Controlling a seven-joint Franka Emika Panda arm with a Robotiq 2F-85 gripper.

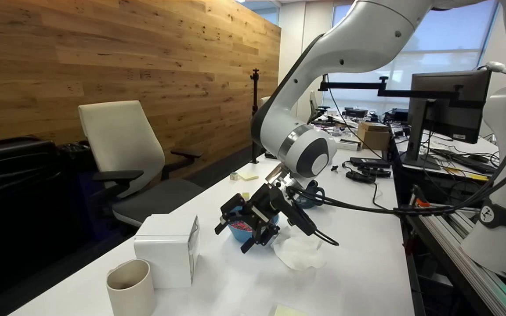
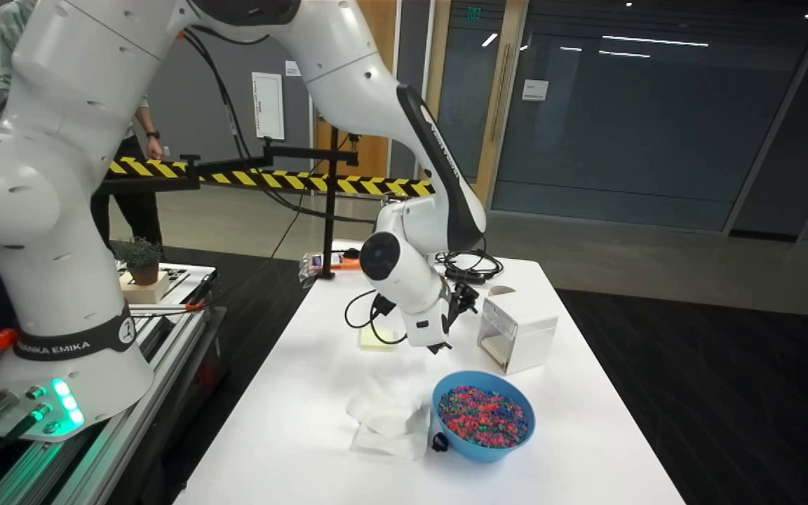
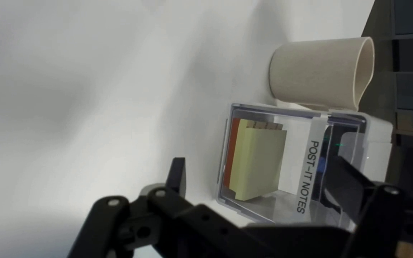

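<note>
My gripper (image 1: 234, 238) is open and empty above the white table, with its fingers wide apart. In the wrist view its two fingers (image 3: 262, 175) stand in front of a white box (image 3: 308, 172) with a clear front and a "POST-IT NOTES" label. Yellow and orange note pads (image 3: 260, 163) lie inside it. The box also shows in both exterior views (image 1: 165, 254) (image 2: 534, 333), apart from the gripper. A beige cup (image 3: 314, 71) stands beside the box; it shows in an exterior view (image 1: 131, 287) too. A blue bowl (image 2: 482, 454) of coloured beads stands behind the gripper in an exterior view (image 1: 240, 235).
A crumpled white paper (image 2: 390, 421) lies beside the bowl. A yellow note (image 2: 376, 339) lies on the table. A dark mug (image 1: 308, 200), a small cube (image 1: 234, 176) and cables (image 1: 374, 188) are farther along. An office chair (image 1: 123, 136) stands at the table's edge.
</note>
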